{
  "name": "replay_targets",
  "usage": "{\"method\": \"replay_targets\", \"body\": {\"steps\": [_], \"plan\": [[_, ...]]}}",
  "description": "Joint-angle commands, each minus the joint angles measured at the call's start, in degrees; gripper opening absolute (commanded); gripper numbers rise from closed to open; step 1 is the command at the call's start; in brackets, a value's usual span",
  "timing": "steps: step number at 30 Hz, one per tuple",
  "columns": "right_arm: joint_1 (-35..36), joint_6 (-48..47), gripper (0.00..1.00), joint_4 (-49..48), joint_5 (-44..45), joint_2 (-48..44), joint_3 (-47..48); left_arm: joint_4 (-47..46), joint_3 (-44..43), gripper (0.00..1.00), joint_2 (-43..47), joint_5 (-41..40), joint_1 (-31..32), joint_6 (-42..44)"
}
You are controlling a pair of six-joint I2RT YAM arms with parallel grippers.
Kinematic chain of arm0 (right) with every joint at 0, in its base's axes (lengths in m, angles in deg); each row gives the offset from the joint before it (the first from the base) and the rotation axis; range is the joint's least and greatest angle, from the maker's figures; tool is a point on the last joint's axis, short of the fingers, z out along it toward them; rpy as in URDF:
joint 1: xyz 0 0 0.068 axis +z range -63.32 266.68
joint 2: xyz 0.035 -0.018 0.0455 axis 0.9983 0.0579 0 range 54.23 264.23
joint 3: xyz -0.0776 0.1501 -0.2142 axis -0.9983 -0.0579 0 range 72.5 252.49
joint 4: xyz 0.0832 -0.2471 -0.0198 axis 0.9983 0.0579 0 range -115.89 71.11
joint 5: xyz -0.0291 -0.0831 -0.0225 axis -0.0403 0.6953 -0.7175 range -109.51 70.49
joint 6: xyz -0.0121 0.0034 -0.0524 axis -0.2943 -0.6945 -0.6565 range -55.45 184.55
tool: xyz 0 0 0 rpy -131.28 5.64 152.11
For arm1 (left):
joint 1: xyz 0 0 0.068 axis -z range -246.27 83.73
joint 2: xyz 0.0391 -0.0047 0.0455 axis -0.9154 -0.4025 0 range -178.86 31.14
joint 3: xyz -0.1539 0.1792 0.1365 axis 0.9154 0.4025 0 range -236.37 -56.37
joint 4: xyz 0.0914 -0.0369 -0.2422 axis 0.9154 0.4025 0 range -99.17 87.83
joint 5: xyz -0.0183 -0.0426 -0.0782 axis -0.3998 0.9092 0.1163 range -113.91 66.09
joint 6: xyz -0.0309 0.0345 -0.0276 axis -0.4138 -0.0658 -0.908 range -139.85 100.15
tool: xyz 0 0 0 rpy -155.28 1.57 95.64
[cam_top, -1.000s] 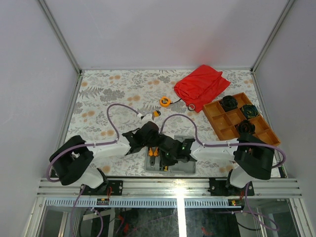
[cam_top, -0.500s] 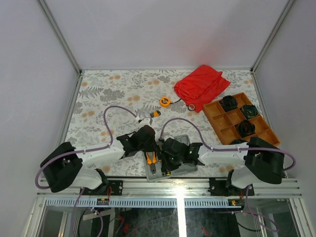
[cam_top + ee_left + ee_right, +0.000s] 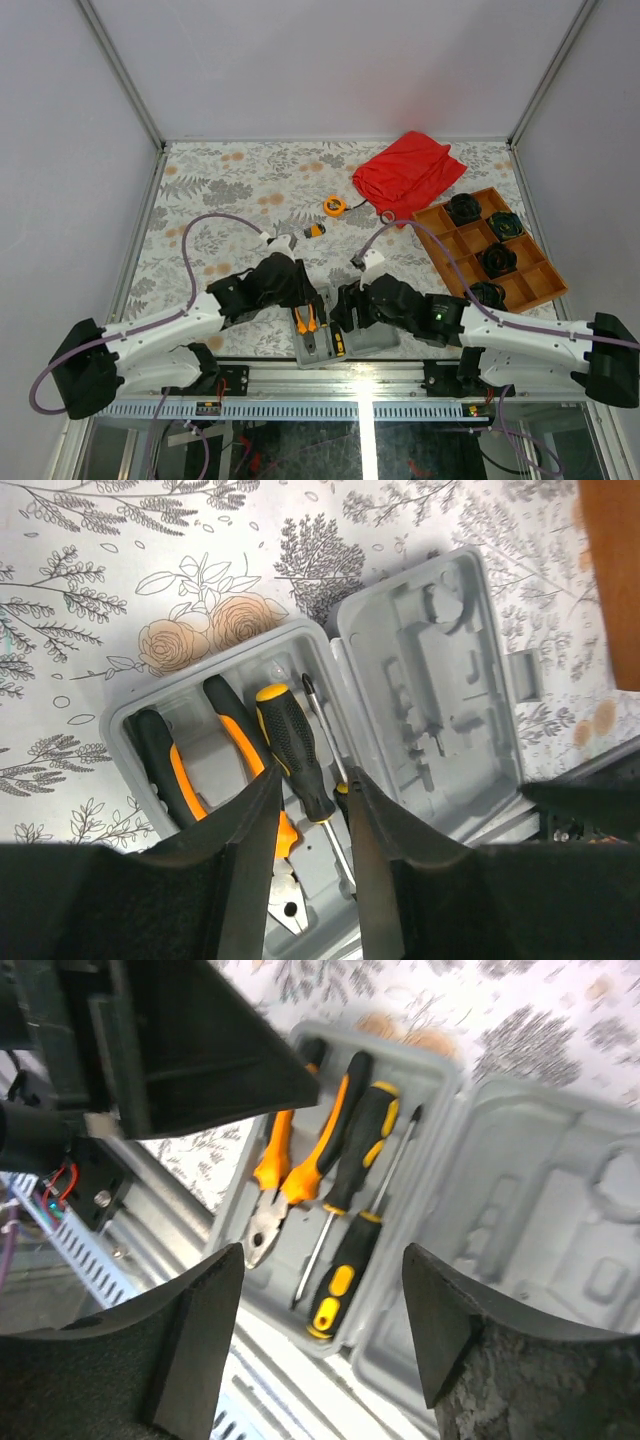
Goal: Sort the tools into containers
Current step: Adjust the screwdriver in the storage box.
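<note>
The left fingers [image 3: 245, 875] stand slightly parted, grasping nothing, above the left grey tray [image 3: 125, 720], where orange-handled pliers [image 3: 172, 780] and a screwdriver [image 3: 295, 750] lie side by side. The right fingers [image 3: 195, 1350] are spread wide, released, over that tray. The tape measure [image 3: 334, 205] lies well apart on the desk [image 3: 200, 190].

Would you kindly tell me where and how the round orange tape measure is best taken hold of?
I would grip the tape measure across its round rim, coming straight down from above. It lies flat on the table with nothing touching its near and far sides; the red cloth sits close on its right.
</note>
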Motion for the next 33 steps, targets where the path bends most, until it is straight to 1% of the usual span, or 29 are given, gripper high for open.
{"method": "replay_targets", "body": {"steps": [1, 4, 6, 8, 9, 12, 14, 15, 18, 20, 22, 25, 33], "plan": [[0.2, -9.3, 0.75, -12.5, 9.7, -5.9, -6.2, 3.3, 2.0, 0.34, 5.2, -2.7, -0.1, -1.3], [0.2, -15.6, 0.76, -21.9, 11.0, -8.3, -10.3, 5.1, 5.3, 0.36, 9.3, -3.8, -0.3, -4.4], [0.2, -22.3, 0.77, -29.1, 6.5, -9.2, -13.0, 5.9, 7.9, 0.38, 11.8, -4.2, -0.3, -6.9], [0.2, -29.9, 0.81, -31.8, 1.0, -9.9, -14.0, 6.3, 10.3, 0.40, 14.2, -4.2, -0.3, -9.4], [0.3, -33.5, 0.82, -31.2, -1.3, -9.7, -13.8, 6.3, 11.4, 0.41, 15.1, -4.1, -0.4, -10.5], [0.2, -40.1, 0.83, -30.1, -1.4, -7.4, -12.8, 5.5, 14.5, 0.44, 17.1, -3.1, -0.3, -13.1], [0.2, -47.5, 0.85, -28.6, -5.6, -5.9, -12.9, 4.1, 16.2, 0.45, 17.4, -1.7, -0.3, -13.7], [-0.2, -53.0, 0.86, -26.5, -9.4, -5.0, -12.7, 3.2, 17.0, 0.46, 17.2, -1.0, -0.3, -14.0], [-6.5, -59.0, 0.87, -18.2, -26.0, -1.5, -8.6, 0.8, 18.2, 0.46, 16.0, 0.8, -0.3, -14.3], [-9.0, -63.5, 0.87, -16.5, -31.8, 1.0, -7.5, -0.3, 18.5, 0.46, 15.3, 1.3, -0.3, -14.3], [-9.4, -68.8, 0.88, -13.7, -34.8, 3.8, -5.7, -1.0, 18.8, 0.46, 14.9, 1.5, -0.2, -14.3], [-9.6, -73.2, 0.89, -11.1, -38.1, 9.1, -2.2, -2.4, 19.2, 0.47, 14.2, 1.7, -0.3, -14.3], [-12.0, -77.4, 0.88, -11.2, -41.3, 19.8, 4.0, -4.7, 19.4, 0.47, 9.1, 2.4, -0.2, -13.8]]}}
